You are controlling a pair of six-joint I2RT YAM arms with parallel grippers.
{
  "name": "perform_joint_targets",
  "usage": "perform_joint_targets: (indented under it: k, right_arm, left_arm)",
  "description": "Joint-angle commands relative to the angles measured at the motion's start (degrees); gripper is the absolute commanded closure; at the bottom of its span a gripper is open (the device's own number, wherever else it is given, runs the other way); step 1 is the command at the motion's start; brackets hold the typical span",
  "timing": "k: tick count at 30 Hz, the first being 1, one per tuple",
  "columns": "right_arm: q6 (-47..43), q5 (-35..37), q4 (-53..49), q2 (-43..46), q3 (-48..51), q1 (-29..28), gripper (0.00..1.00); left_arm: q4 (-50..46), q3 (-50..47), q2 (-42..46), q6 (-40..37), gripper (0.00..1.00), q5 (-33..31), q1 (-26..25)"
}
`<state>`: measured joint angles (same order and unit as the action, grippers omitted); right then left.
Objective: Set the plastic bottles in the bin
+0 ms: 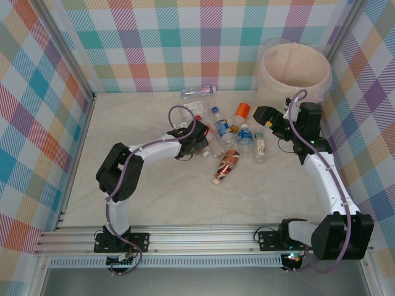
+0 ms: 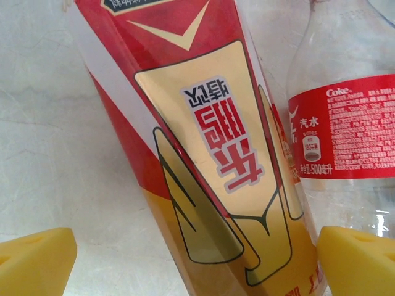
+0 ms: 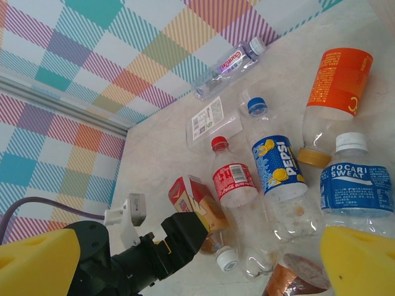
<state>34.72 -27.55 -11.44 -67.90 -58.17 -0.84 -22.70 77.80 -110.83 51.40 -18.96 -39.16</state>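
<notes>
I see the bin in the far right corner and the plastic bottles lying mid-table. The left gripper has its jaws spread either side of a red-gold bottle, beside a Coke bottle. The right gripper is spread to the right of the Pepsi bottle and the Pocari Sweat bottle.

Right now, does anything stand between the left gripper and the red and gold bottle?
Nothing visible does. The left gripper is open, and the red and gold bottle lies between its fingers. A clear Coke bottle lies close beside it, next to one finger.
</notes>
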Motion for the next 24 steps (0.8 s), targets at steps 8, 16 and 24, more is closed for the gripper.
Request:
perform_joint_targets:
  k: [8,16,24]
  right_arm:
    - [-1.14,-0.83,-0.45,-0.56,-0.45,-0.63,0.00]
    - [-1.32,-0.51,-0.76,-1.62,-0.53,-1.15,0.00]
    - [-1.45,1.49,-1.02,-1.90,-0.48,-1.75,0.00]
  left_arm:
    - [-2.97,3.49,-5.02,-5.80,0.00,1.59,-0.34]
    - [-1.05,-1.47,-3.04,-7.64,0.06,1.01,0.57]
    - [4.46,-7.36,-0.38,-13.32,0.12,3.49,2.59]
